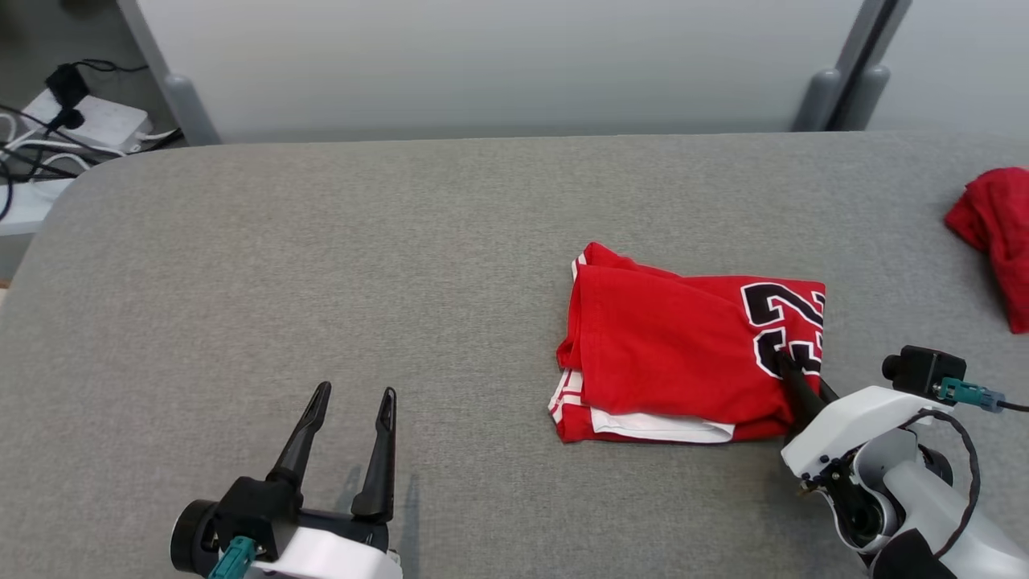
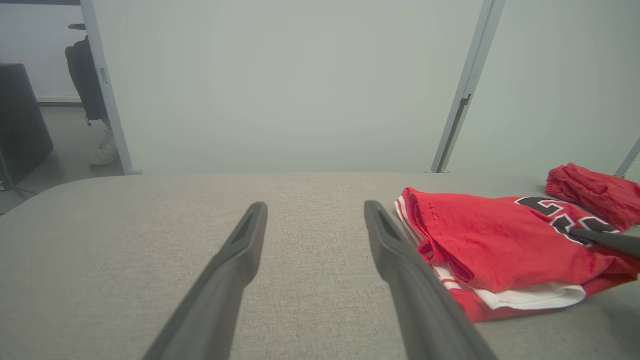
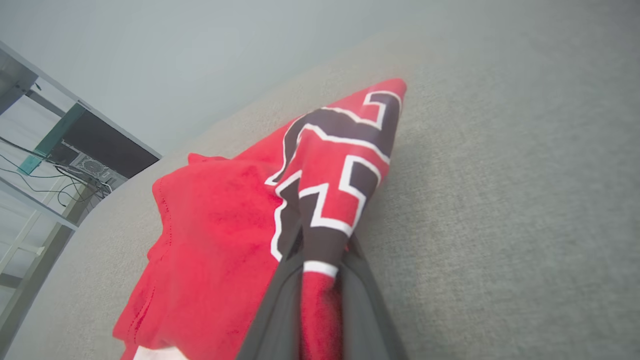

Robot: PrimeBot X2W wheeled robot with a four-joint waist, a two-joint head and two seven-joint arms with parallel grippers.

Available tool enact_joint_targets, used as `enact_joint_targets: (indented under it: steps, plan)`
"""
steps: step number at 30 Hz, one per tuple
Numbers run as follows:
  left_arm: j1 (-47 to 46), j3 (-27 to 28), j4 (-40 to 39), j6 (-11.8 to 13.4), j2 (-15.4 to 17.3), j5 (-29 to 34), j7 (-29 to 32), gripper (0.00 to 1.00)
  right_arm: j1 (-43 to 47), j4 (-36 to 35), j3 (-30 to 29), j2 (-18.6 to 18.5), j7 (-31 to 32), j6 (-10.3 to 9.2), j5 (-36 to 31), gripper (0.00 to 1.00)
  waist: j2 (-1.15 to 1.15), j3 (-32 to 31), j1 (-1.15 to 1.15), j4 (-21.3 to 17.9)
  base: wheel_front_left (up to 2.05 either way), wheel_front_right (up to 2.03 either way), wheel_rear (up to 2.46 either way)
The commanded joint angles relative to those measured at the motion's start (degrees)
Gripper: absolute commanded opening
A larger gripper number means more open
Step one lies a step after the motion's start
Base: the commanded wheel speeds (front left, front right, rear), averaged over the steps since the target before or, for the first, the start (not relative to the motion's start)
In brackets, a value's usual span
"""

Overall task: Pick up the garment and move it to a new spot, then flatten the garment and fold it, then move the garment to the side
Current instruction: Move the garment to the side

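Pinching the near right corner of the garment (image 1: 667, 354), the right gripper (image 1: 784, 370) has its two dark fingers clamped on the cloth, at the near edge of the black number (image 1: 792, 318) with its white outline. In the right wrist view the same gripper (image 3: 322, 265) shows a ridge of red fabric squeezed between its fingers, and the garment (image 3: 215, 240) spreads away from them across the grey surface. The garment is a red jersey, folded into a rough rectangle. It lies right of centre on the table (image 1: 321, 241), with white trim (image 1: 659, 426) showing along its near edge.

The left gripper (image 1: 355, 394) sits at the near left over bare table, well apart from the garment, with its fingers spread wide and nothing between them. From the left wrist view this gripper (image 2: 315, 207) points toward the far edge, and the garment (image 2: 500, 240) lies off to its right.

A second, crumpled red cloth (image 1: 997, 233) rests at the far right edge of the table. Beyond the far left corner are a white power strip (image 1: 88, 121) and some cables.
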Motion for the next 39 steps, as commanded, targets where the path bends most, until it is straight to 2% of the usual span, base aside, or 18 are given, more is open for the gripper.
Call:
enact_joint_targets:
  steps: [1, 17, 24, 32, 39]
  plan:
    - [-3.17, 1.92, -1.77, -0.39, 0.1, 0.64, -0.59, 1.0, -1.26, -0.92, 0.53, -0.39, -1.22, 0.09, 0.81, 0.0, 0.0, 0.49, 0.0, -2.63, 0.0, 0.0, 0.0]
    - [-4.5, 2.81, -2.31, -1.41, 0.1, 2.12, -0.59, 1.0, -1.18, -2.63, 2.65, 0.53, -3.1, 0.09, 1.76, 0.0, 0.0, 1.61, 0.0, -14.78, 0.0, 0.0, 0.0]
    - [-5.01, 3.26, -2.18, -1.83, 0.1, 2.78, -0.59, 1.0, -1.45, -3.13, 3.3, 1.07, -3.46, 0.09, 2.37, 0.0, 0.0, 2.31, 0.0, -18.9, 0.0, 0.0, 0.0]
    - [-5.62, 2.94, -1.93, -1.87, 0.1, 2.82, -0.59, 1.0, -2.12, -2.81, 3.91, 1.15, -3.65, 0.09, 2.72, 0.0, 0.0, 2.59, 0.0, -20.69, 0.0, 0.0, 0.0]
    - [-6.07, 2.6, -2.26, -2.11, 0.1, 2.99, -0.59, 1.0, -4.51, -2.04, 4.21, 0.43, -3.86, 0.09, 0.94, 0.0, 0.0, 3.58, 0.0, -20.32, 0.0, 0.0, 0.0]
